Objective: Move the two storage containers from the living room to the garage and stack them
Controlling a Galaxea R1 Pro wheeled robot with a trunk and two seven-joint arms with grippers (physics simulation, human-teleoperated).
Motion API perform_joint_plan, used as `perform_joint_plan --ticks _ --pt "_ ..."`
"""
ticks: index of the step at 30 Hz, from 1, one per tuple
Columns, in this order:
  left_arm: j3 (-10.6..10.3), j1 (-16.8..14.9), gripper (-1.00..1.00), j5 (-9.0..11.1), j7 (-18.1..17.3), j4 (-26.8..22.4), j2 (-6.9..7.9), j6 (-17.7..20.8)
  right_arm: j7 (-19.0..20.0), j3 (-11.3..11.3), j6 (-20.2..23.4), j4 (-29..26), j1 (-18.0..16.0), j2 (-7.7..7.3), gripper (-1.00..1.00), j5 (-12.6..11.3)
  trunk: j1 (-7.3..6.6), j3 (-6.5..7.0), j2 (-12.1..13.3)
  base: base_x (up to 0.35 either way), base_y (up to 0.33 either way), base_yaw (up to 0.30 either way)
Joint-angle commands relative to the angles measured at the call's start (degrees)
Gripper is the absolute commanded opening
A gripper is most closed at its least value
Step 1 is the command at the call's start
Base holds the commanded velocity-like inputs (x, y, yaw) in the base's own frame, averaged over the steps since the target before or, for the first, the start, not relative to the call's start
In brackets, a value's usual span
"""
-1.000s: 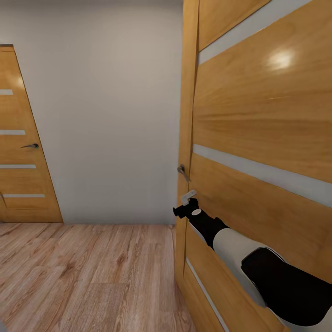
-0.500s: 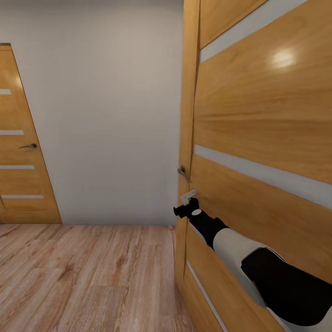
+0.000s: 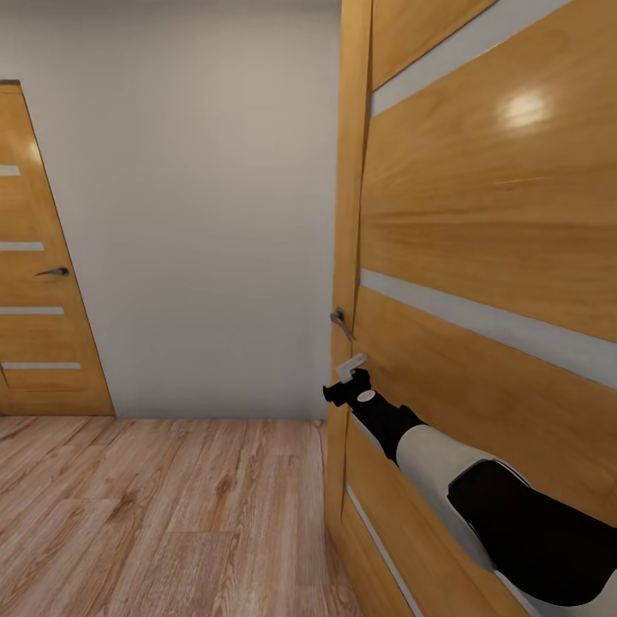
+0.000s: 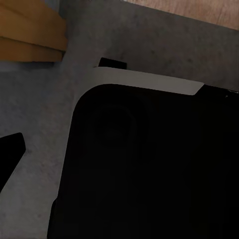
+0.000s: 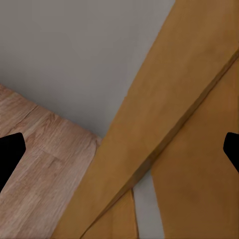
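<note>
The two storage containers are out of view. I am in a small hallway with a light wood plank floor [image 3: 171,514]. My right arm reaches forward along an orange wooden door [image 3: 480,223] that stands at my right. My right gripper [image 3: 341,386] sits at that door's edge, just below its metal handle [image 3: 341,323]. In the right wrist view the right gripper [image 5: 119,149] is open, its dark fingertips [image 5: 9,154] far apart with nothing between them. In the left wrist view one dark fingertip [image 4: 10,154] of the left gripper shows beside my own black body [image 4: 149,169].
A second orange door [image 3: 38,326] with a handle [image 3: 53,272] stands shut at the far left. A plain grey-white wall [image 3: 197,214] closes the hallway ahead. Below the left arm lies a grey surface [image 4: 164,50], bordered by wood planks [image 4: 199,10].
The whole head view has shifted very slightly since a second ago, so the camera moved. The right arm and gripper hold the same place at the door's edge.
</note>
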Motion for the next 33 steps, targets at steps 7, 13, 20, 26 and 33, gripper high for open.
perform_joint_plan --ticks 7,13,20,26,33 --pt "0.0 0.0 1.00 0.3 0.1 0.0 0.00 -0.1 -0.3 0.4 0.1 0.0 0.0 0.00 1.00 0.0 0.00 -0.06 0.0 0.000 0.134 0.000" --pt "0.0 0.0 1.00 0.3 0.1 0.0 -0.07 -0.1 -0.3 0.4 0.1 0.1 0.0 0.00 1.00 0.0 0.00 -0.06 0.0 0.000 0.014 0.000" --pt "0.0 0.0 1.00 0.3 0.1 0.0 -0.09 -0.1 -0.3 0.4 0.1 0.1 0.0 0.00 1.00 0.0 0.00 -0.06 0.0 0.000 0.001 0.000" --pt "0.0 0.0 1.00 0.3 0.0 0.0 -0.08 -0.1 -0.3 0.4 0.1 0.1 0.0 0.00 1.00 0.0 0.00 -0.06 0.0 0.106 0.000 0.000" --pt "0.0 0.0 1.00 0.3 0.0 0.0 -0.09 -0.1 -0.4 0.4 0.2 0.2 0.0 0.00 1.00 0.0 0.00 -0.06 0.0 0.277 0.000 0.000"
